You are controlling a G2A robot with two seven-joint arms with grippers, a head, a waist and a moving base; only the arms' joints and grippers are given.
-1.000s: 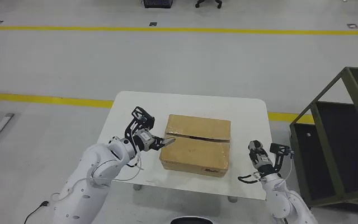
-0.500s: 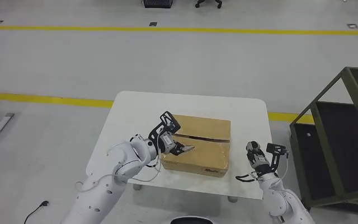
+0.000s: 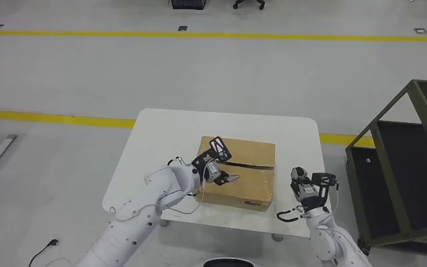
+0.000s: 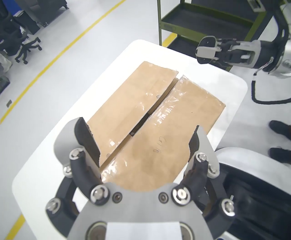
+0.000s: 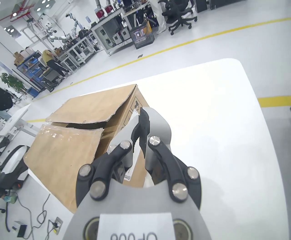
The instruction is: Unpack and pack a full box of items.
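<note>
A brown cardboard box lies in the middle of the white table. Its two top flaps are down, with a dark slit between them and clear tape along the edges. My left gripper hovers open over the near flap at the box's left end, its fingers wide apart and holding nothing. My right gripper stands shut and empty just right of the box, fingertips pressed together near the box's side wall. That gripper also appears beyond the box in the left wrist view.
A dark green shelf cart stands on the floor right of the table. Bare tabletop lies left of the box and behind it. Office chairs and workbenches stand far off.
My left arm has swung from the box's left side over its top. My right gripper has drifted slightly toward the box.
</note>
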